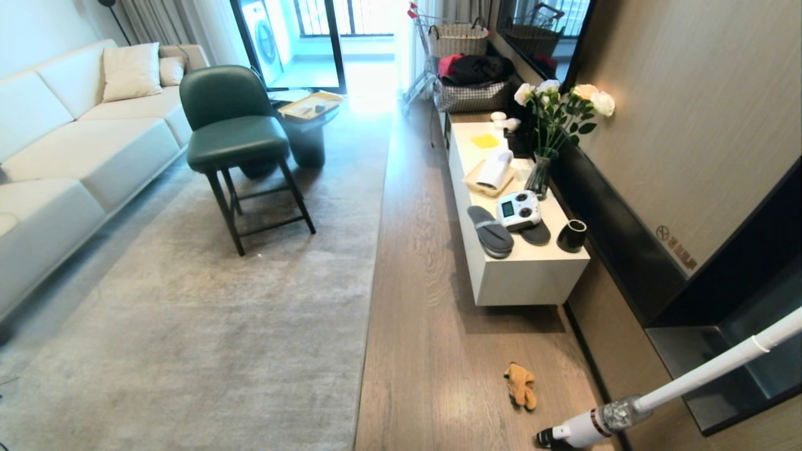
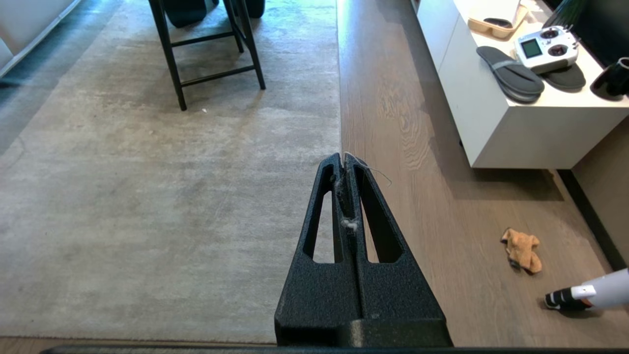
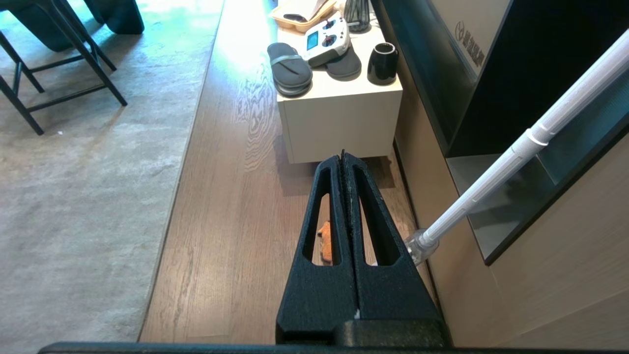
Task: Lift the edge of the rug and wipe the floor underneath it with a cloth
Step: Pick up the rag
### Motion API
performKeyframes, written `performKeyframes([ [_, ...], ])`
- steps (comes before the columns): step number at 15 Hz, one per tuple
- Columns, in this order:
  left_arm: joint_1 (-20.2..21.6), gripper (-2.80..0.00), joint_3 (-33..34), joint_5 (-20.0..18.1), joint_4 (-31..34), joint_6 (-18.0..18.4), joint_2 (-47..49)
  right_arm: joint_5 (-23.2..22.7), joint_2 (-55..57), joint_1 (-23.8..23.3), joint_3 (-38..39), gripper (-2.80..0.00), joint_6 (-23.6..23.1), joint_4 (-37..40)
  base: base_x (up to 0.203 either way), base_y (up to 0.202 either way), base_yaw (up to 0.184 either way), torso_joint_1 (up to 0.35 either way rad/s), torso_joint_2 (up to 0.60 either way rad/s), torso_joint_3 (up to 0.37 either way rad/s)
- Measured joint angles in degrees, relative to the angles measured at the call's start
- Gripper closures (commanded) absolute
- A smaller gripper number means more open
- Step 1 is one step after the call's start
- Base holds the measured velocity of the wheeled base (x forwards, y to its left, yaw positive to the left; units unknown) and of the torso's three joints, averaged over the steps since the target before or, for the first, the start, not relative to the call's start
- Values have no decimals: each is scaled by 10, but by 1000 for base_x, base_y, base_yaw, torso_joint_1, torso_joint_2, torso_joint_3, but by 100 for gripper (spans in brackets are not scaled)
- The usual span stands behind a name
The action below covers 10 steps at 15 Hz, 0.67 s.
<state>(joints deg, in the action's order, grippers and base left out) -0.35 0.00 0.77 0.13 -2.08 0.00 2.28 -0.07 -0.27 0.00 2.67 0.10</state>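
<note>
Orange-tan cloth point(image 1: 520, 386), soft, light (crumpled at five o'clock); best pinched at a raised fold. Left gripper point(image 2: 343, 160), right gripper point(image 3: 343, 158): closed, empty.

Mottled pale grey rug point(image 1: 207, 300); brown wood-grain floor point(image 1: 426, 326); orange-tan cloth point(image 1: 520, 385); dark green chair point(image 1: 232, 125); my black claws point(image 2: 343, 160).

Bare floor point(image 1: 407, 300) strip runs open between rug point(image 1: 207, 313) edge and white cabinet point(image 1: 526, 275). Vacuum wand point(image 1: 689, 376) slants across beside cloth point(image 1: 521, 386); chair point(image 1: 241, 144) legs stand on rug.
</note>
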Motion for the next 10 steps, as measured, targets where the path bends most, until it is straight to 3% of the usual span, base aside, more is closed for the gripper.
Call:
performKeyframes([
  [10,0,0,0,0,0,0,0,0,0,0,0,0,2,0,0,0,0,-186,525,339],
])
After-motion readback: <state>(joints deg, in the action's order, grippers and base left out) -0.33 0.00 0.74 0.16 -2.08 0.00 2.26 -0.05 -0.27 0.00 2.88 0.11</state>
